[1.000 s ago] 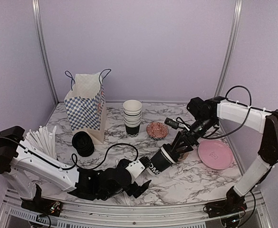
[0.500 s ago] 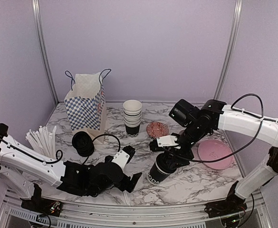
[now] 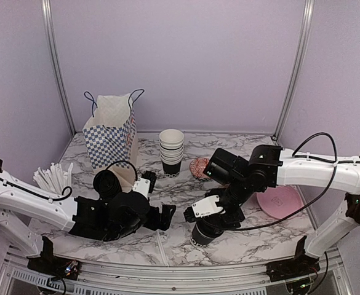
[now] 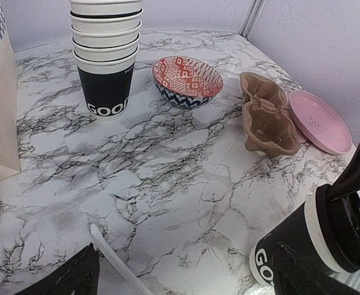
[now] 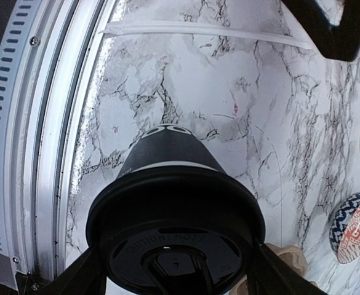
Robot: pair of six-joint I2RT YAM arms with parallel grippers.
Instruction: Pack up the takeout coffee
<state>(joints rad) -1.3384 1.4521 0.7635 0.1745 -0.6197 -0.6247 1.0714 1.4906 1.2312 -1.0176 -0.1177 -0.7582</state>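
Observation:
The takeout coffee (image 3: 199, 235) is a black paper cup with white print at its base and a black lid. It stands tilted near the table's front edge. My right gripper (image 3: 213, 220) is opening around its lidded top, a finger on each side of the lid (image 5: 176, 246). In the left wrist view the cup (image 4: 303, 246) leans at the lower right. My left gripper (image 3: 160, 216) is open and holds nothing, just left of the cup and apart from it. The blue-checked paper bag (image 3: 112, 138) stands upright at the back left, its mouth open.
A tall stack of white-rimmed cups (image 3: 171, 152) and a patterned bowl (image 3: 199, 167) stand mid-table. A stack of black lids (image 3: 108, 184) sits by the bag, white stirrers (image 3: 53, 178) at the far left. A pink plate (image 3: 279, 201) lies right. A brown paper carrier (image 4: 266, 117) lies by the plate.
My right arm has carried the cup toward the front left and turned it from lying sideways to nearly upright. My left gripper has drawn back to the left.

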